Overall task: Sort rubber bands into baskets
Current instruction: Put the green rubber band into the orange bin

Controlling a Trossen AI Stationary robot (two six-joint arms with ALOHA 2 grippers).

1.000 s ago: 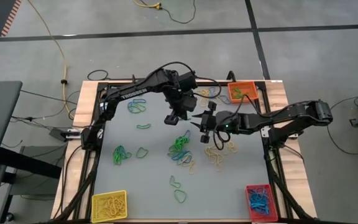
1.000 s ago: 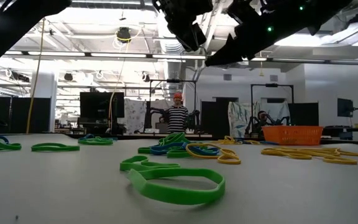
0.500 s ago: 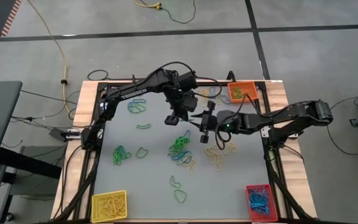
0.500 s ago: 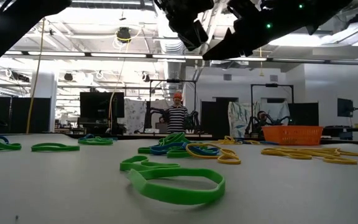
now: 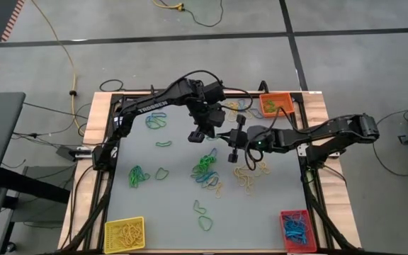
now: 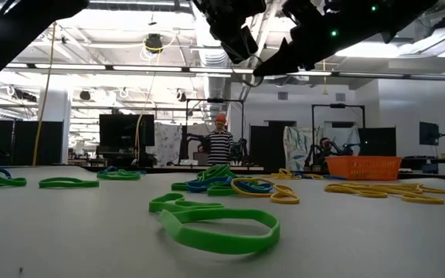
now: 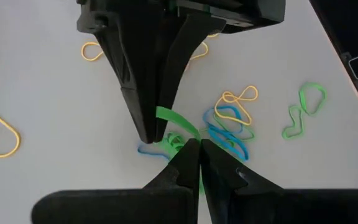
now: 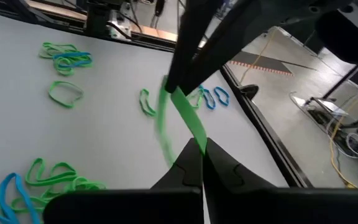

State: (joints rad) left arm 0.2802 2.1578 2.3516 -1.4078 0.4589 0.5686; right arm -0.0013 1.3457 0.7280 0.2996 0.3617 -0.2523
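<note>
A green rubber band [image 8: 185, 115] hangs in the air above the table's middle, between my two grippers. My left gripper [image 5: 207, 136] is shut on one end and my right gripper [image 5: 220, 135] on the other, tip to tip. Below them, on the grey table, lies a heap of green and blue rubber bands [image 5: 205, 168], with yellow ones [image 5: 250, 177] to its right. The orange basket [image 5: 276, 104] stands at the far right corner, the yellow basket [image 5: 124, 234] at the near left and the red basket [image 5: 295, 229] at the near right. My left gripper pinches the green band's one end [image 7: 190, 132] between its two fingertips, slanting down from the far left. The band is clear of the table. My right gripper pinches the band's other end [image 8: 194, 134] between its fingertips, coming nearly level from the table's right. A short flat strip runs straight between the two grips; a loop of the band [image 8: 162, 130] hangs beside it.
More loose bands lie about: green and blue ones [image 5: 138, 175] at the left, a group [image 5: 156, 122] at the far left, green ones [image 5: 202, 216] near the front edge. A person [image 6: 220, 144] stands far off in the room behind the table.
My right gripper has shut on the green band that my left gripper holds up; its fingers stood spread apart a second ago. Both arms have kept their places.
</note>
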